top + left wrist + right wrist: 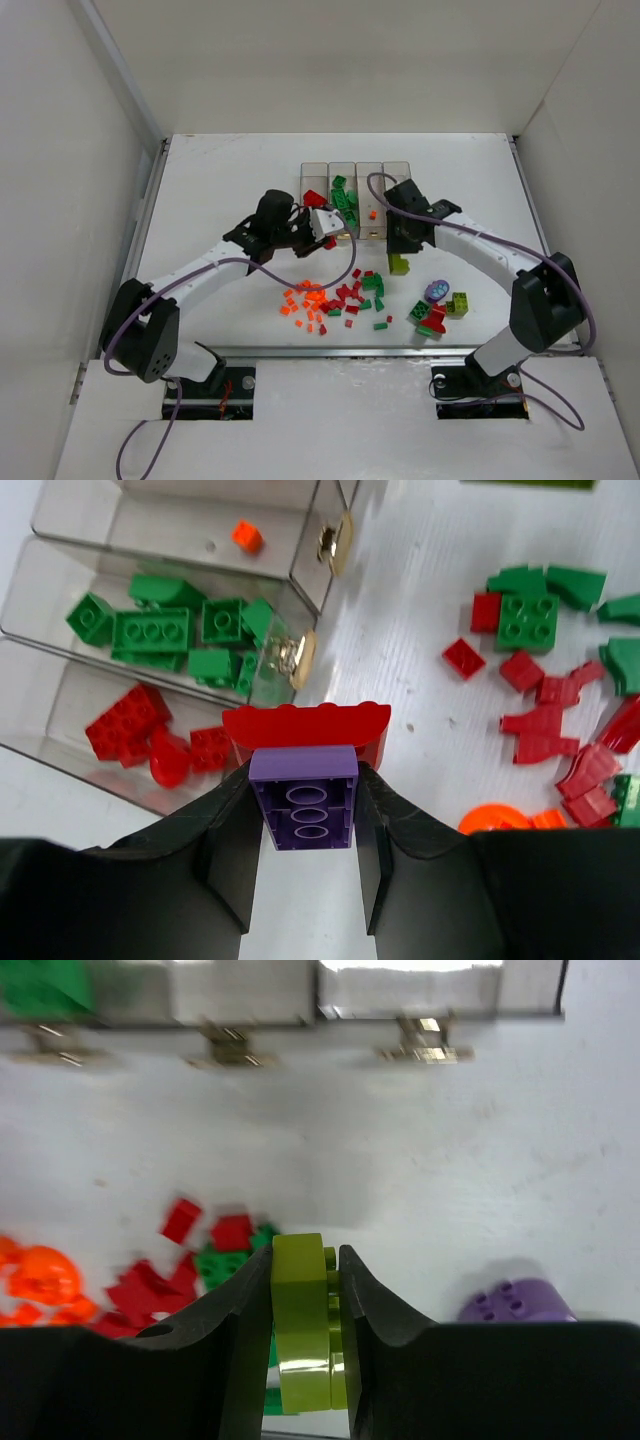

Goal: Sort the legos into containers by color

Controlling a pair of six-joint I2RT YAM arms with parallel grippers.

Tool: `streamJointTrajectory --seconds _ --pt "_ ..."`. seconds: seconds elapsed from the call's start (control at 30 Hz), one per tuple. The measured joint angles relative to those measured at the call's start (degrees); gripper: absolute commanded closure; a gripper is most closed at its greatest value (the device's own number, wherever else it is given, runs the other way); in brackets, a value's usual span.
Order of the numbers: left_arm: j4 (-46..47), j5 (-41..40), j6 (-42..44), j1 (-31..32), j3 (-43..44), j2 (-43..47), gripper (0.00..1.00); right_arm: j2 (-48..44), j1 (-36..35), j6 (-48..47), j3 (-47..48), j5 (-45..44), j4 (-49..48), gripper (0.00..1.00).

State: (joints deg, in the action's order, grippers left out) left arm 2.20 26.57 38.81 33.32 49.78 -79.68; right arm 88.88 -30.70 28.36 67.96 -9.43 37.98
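Purple lego in left claw, unseen overhead

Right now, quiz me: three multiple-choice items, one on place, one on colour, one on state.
1. The orange brick inside the bins lies: A) among red bricks B) among green bricks C) alone in its bin.
2. The piece in the right jaws is: A) purple B) lime-yellow C) red.
3. The left jaws are: A) open, empty B) shut on a purple brick C) shut on a green brick.
Answers: 1 C, no other brick shares its compartment; 2 B, that colour shows in the right wrist view; 3 B, they press its sides.
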Motion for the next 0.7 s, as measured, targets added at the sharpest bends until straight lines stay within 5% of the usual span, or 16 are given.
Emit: streamJointTrajectory --seconds 0.4,0.57,0.7 --pt "0.13 6.32 -2.34 0.00 3.74 -0.33 1.00 2.99 -0.02 -2.93 -4.83 0.42 2.67 0.28" --pt "-0.15 7.93 -2.91 0.00 4.46 -0.35 1.00 0.44 0.11 -6.80 -5.14 2.21 1.62 0.22" --pt "-0.35 10.12 -3.45 0.00 5.35 -0.37 1.00 -11.06 0.24 -11.74 -8.70 8.55 -4.28 0.22"
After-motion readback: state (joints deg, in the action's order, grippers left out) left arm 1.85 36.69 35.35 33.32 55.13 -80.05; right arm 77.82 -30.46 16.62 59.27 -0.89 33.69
